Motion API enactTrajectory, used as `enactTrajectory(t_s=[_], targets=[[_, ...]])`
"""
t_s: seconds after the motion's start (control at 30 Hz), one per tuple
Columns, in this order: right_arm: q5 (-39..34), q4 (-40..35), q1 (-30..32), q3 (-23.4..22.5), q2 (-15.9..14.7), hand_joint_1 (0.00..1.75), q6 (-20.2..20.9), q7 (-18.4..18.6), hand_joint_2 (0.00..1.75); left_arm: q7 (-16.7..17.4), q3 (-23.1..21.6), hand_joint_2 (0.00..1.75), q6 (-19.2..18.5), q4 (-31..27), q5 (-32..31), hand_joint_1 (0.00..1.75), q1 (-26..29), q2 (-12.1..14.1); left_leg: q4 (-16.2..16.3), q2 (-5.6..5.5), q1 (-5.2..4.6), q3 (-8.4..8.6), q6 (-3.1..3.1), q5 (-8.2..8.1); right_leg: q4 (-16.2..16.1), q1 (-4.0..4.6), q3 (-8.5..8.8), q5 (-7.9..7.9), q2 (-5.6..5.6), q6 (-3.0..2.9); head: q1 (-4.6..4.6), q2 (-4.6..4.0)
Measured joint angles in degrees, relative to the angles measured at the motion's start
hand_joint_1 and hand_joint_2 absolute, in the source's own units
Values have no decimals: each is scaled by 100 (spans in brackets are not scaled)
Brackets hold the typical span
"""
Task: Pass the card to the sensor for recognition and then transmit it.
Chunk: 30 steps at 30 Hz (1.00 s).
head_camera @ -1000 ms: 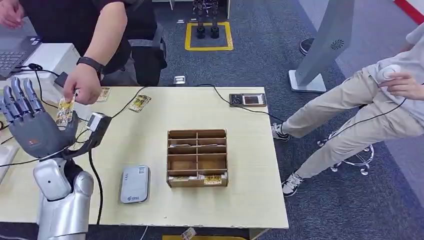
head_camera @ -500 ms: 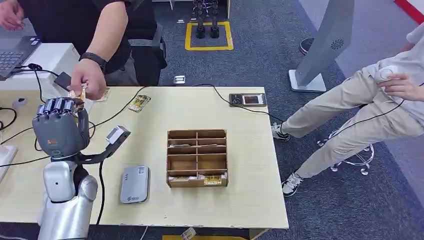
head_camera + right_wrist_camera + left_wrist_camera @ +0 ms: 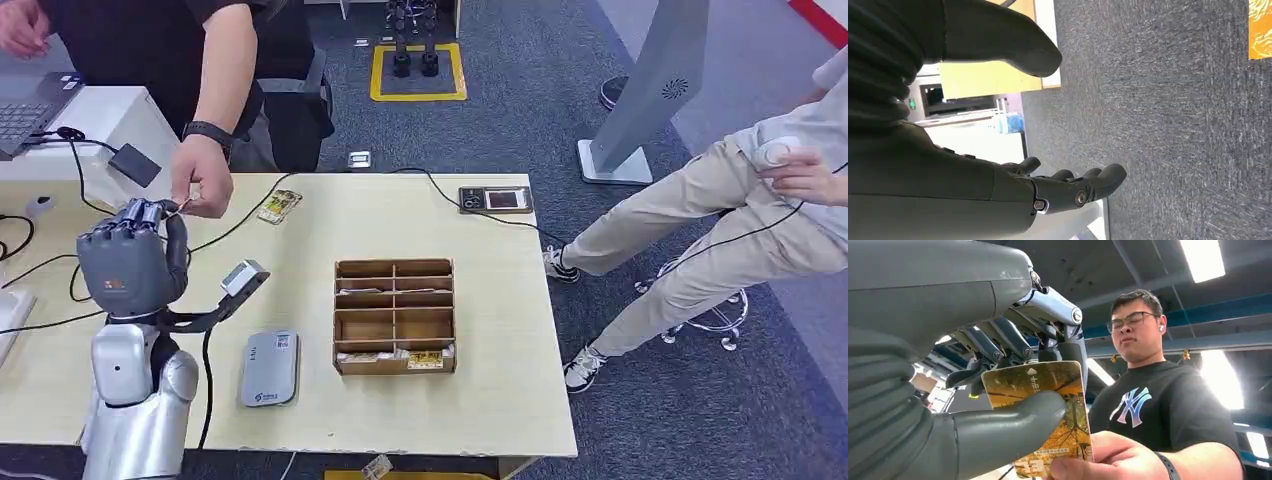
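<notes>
Gripping the card (image 3: pixel 1048 415), the robot's left hand (image 3: pixel 130 262) is raised over the left part of the table (image 3: pixel 500 400), fingers curled in, back of the hand toward the head camera. From the left wrist camera, the thick grey thumb (image 3: pixel 1013 425) presses on the card's face and the darker fingers (image 3: pixel 998 337) close behind it, so the card is pinched between them. Card is yellow-orange with an autumn tree print, standing roughly upright in the grasp. A person's hand (image 3: pixel 203 187) with a black wristband also pinches the same card at its free end; person in a black T-shirt stands at the table's far left side.

Right hand (image 3: pixel 998 190) hangs over grey carpet, fingers apart and slightly bent, thumb held away, nothing in it.

On the table: grey card reader (image 3: pixel 269 367) lies flat near the front edge, just left of the cardboard divider box (image 3: pixel 395 314). Box has several compartments; cards lie in its front row. Another card (image 3: pixel 280 206) lies flat near the far edge. Small dark device with a screen (image 3: pixel 496 199) sits at the far right edge, cable running across it. A second person in beige trousers sits on a stool to the right, well apart from the table.
</notes>
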Motion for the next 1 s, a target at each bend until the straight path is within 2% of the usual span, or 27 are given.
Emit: enactTrajectory(t_s=[0.13, 0.2, 0.37, 0.47, 0.63, 1.0], targets=[[-28, 0, 0, 0, 0, 0, -7, -17, 175, -223, 133, 175, 0, -2, 4, 175, 2, -77, 0, 0, 0, -1, 0, 0, 0, 0, 0, 0, 0, 0, 0, 0], [-52, 0, 0, 0, 0, 0, -7, -17, 175, -457, 247, 175, 2, -2, 39, 175, 1, -160, 0, 0, 0, -1, 0, 0, 0, 0, 0, 0, 0, 0, 0, 0], [-127, 2, 3, 0, 0, 0, -55, -17, 175, -1568, 952, 175, 0, 0, 297, 175, 1, -559, 0, 0, -1, -2, 0, 0, -1, -1, 0, 0, 0, 0, -2, 0], [-175, 9, 7, 0, 0, 0, -63, -22, 175, -1927, 1433, 175, 0, -2, 245, 175, 34, -795, 0, 0, -1, -1, 0, 0, -1, -1, 0, 0, 0, 0, 0, 0], [-186, 20, 12, 0, 0, 0, -63, -22, 175, -2011, 1772, 175, 2, -9, 208, 175, 91, -959, 0, -3, -1, -2, 0, 0, 0, 0, 0, 0, -1, 0, 0, 0], [-282, 35, 30, 0, 2, 0, -63, -22, 175, -2035, 2157, 175, 2, -44, 236, 175, 347, -1174, 0, -3, -1, -3, 0, 0, 0, -1, 0, 0, -2, 1, 0, 0]])
